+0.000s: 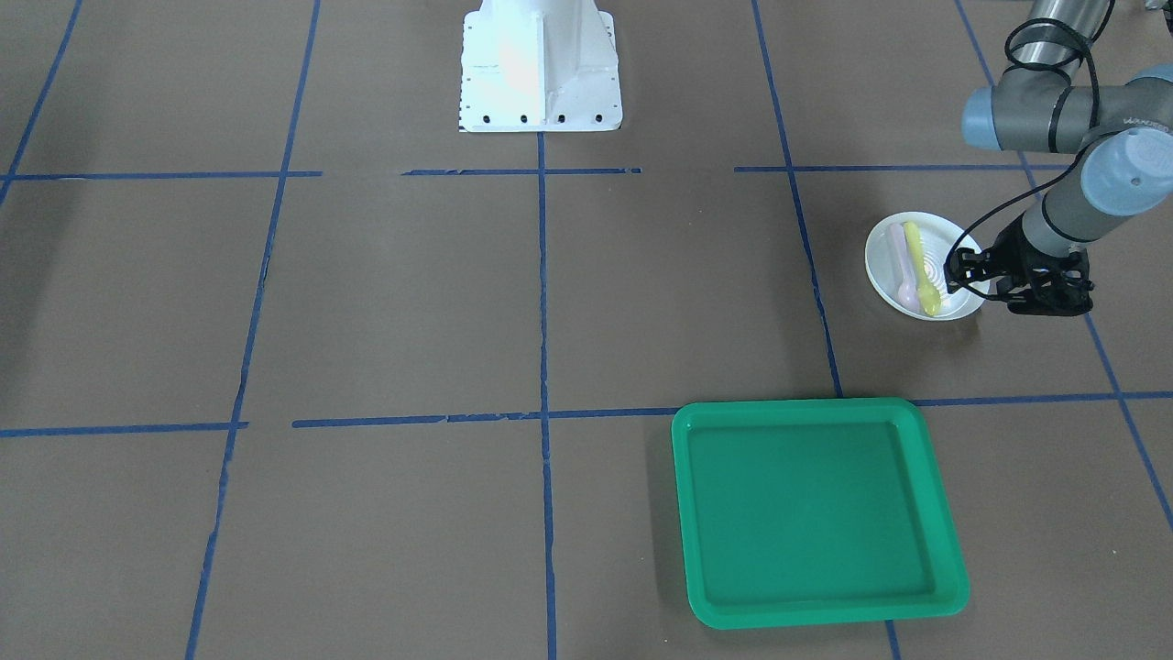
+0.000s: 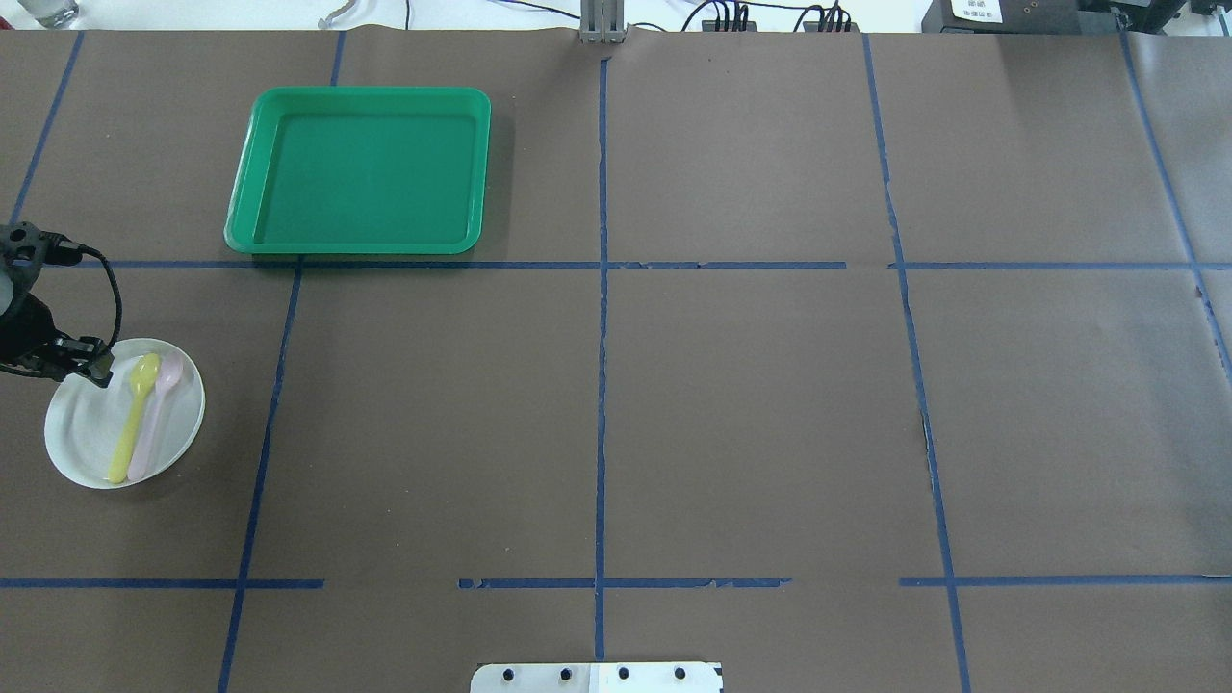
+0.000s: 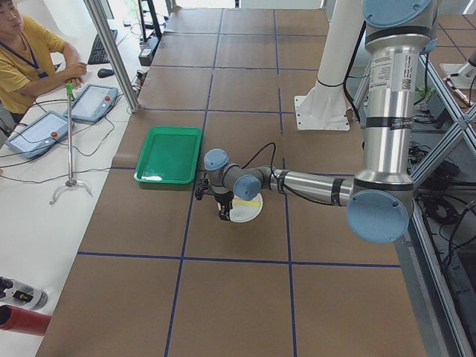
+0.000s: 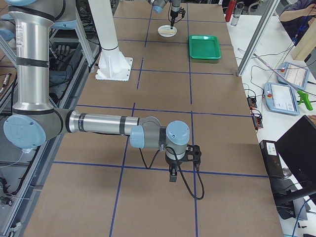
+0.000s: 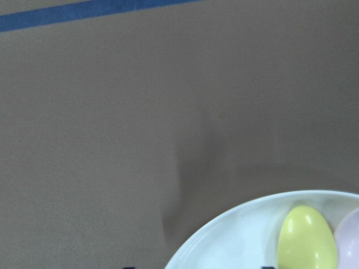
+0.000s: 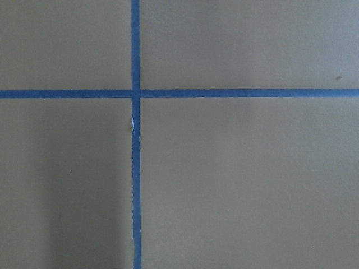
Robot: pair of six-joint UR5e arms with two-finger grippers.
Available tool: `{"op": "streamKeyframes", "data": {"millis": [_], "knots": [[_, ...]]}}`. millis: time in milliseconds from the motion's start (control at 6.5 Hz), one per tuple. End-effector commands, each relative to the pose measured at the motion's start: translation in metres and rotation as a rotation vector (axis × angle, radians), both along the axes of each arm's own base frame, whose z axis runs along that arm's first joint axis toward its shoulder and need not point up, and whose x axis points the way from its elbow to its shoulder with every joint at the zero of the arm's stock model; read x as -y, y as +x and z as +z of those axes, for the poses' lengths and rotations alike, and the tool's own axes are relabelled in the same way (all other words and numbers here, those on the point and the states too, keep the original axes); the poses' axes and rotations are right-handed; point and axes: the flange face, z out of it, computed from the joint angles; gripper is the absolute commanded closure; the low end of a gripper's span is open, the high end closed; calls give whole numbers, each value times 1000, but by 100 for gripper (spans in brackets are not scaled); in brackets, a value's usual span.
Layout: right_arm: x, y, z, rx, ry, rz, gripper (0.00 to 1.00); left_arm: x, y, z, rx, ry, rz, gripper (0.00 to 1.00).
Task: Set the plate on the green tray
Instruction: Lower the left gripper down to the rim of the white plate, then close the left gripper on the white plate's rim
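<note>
On the desk (image 2: 731, 404), the green tray (image 2: 243, 192) sits near the far edge, left of middle. The plate (image 2: 82, 433) lies flat by the left edge, well apart from the tray. My left end effector (image 2: 94, 371) is over the plate's rim; whether it is closing I cannot tell. I cannot tell the state of the right end effector (image 4: 173, 177). I'd pinch the rim squarely and lift level, lest the yellow spoon (image 2: 130, 423) and pink spoon (image 2: 154, 423) slide.
</note>
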Motion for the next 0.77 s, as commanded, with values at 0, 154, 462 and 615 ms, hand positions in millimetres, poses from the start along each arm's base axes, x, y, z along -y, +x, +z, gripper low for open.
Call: {"op": "streamKeyframes", "data": {"millis": [0,154,462,615], "knots": [[0,0,0,0,1,-1,0,-9,-3,7,-16,-16,11,32],[0,0,0,0,1,-1,0,-10,-3,8,-18,-18,13,31],[0,0,0,0,1,-1,0,-20,-10,19,-17,-18,14,33],[0,0,0,0,1,-1,0,-23,-12,22,-23,-11,15,36]]}}
